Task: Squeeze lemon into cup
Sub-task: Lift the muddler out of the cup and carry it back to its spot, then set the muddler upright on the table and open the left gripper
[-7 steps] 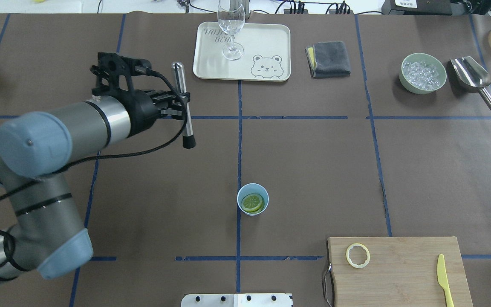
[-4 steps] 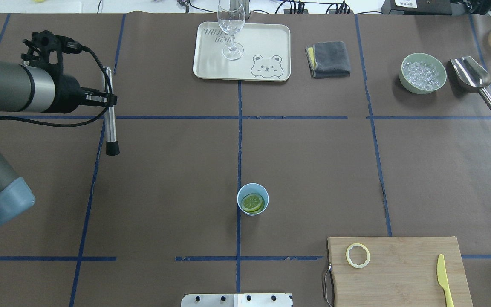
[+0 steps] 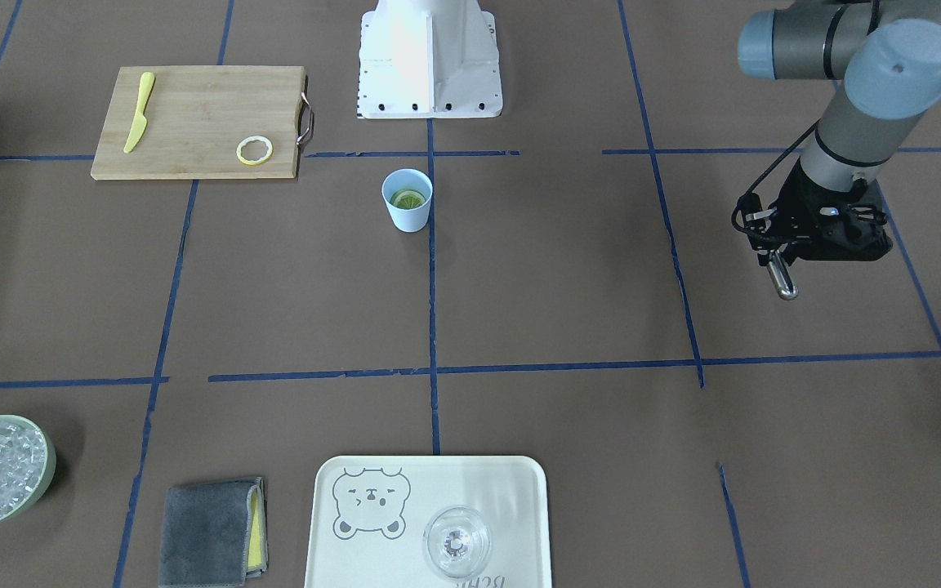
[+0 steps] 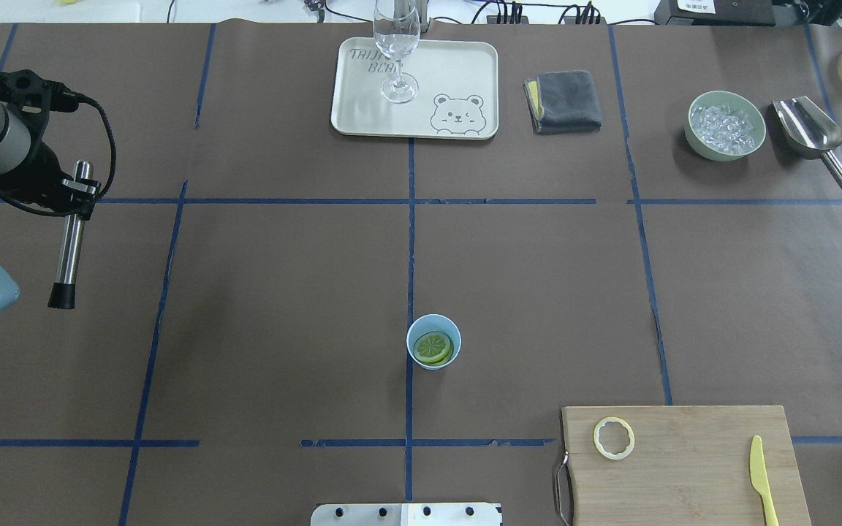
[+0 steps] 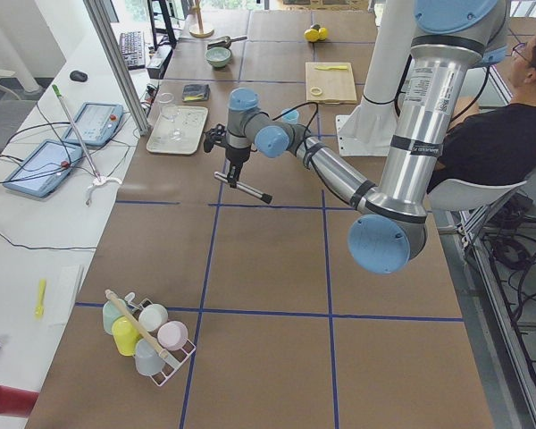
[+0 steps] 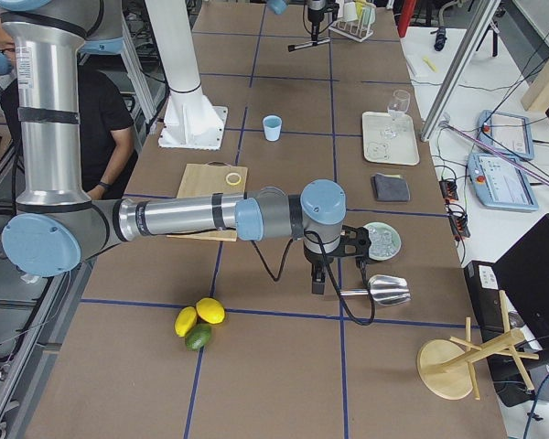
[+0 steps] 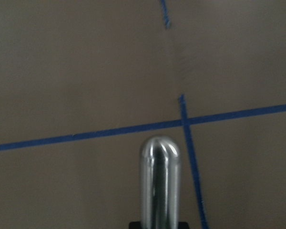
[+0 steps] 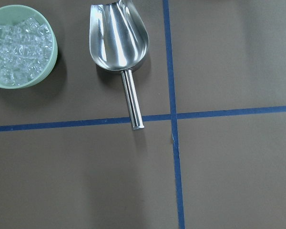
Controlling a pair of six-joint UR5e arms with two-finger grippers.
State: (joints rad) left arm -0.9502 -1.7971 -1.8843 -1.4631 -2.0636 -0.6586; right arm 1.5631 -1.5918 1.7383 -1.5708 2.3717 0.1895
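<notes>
The light-blue cup (image 4: 411, 342) stands upright near the table's middle, with the lemon slice (image 4: 433, 348) lying flat inside it; both also show in the front-facing view, cup (image 3: 407, 217) and lemon (image 3: 408, 198). My left gripper (image 4: 79, 192) is far to the left of the cup, shut on a steel rod with a black tip (image 4: 68, 248), held level above the table. The rod's rounded end shows low in the left wrist view (image 7: 160, 186). My right gripper (image 6: 317, 279) shows only in the exterior right view, above the scoop; it is open.
A wooden cutting board (image 4: 691, 475) at the front right holds a lemon rind ring (image 4: 614, 437) and a yellow plastic knife (image 4: 761, 478). A tray (image 4: 457, 66) with a stemmed glass (image 4: 397, 51), a grey cloth (image 4: 563, 101), a green bowl of ice (image 4: 726, 124) and a metal scoop (image 4: 808, 128) line the far side.
My left arm has swung far to the left with the steel rod still in its gripper, away from the middle of the table. The cup and lemon have not moved.
</notes>
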